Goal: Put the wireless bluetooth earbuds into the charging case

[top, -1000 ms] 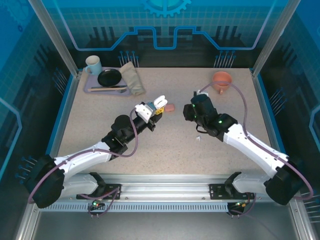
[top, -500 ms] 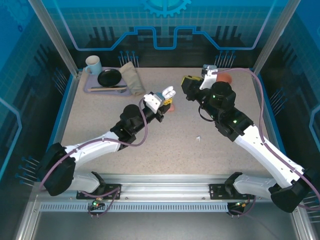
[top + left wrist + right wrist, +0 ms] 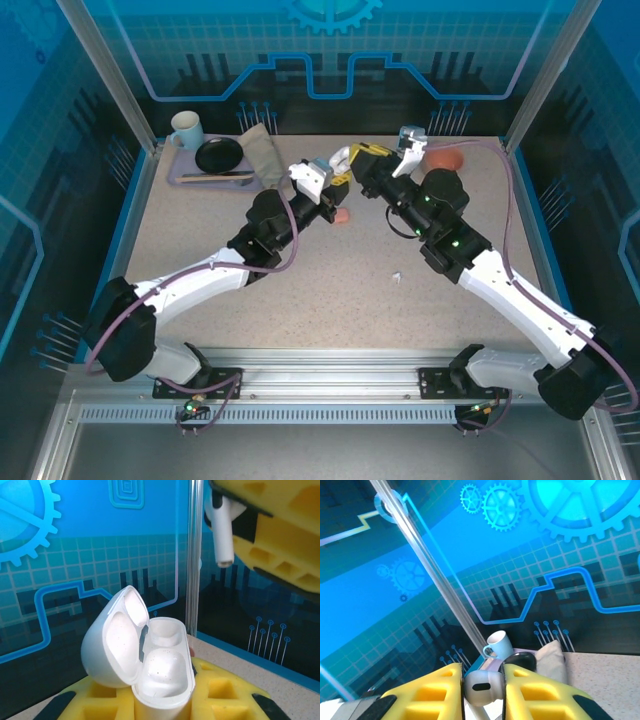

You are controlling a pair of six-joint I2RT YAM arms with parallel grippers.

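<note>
Alignment matters most here. Left fingers point(image 3: 225, 692), clamped tight around the small white rounded charging case point(image 3: 160, 675), should hold it steady, lid open, mouth up. Right fingers point(image 3: 430, 690), nearly closed, pinch a tiny white earbud point(image 3: 481, 686) that hangs stem-down above and beside the case, not touching. Best, I judge: centre the stem over a socket, descend straight, release once seated. Blue printed walls point(image 3: 330, 60) enclose the speckled beige surface point(image 3: 300, 290), where a salmon-pink rounded case point(image 3: 340, 215) and a stray white bud point(image 3: 397, 277) lie.
</note>
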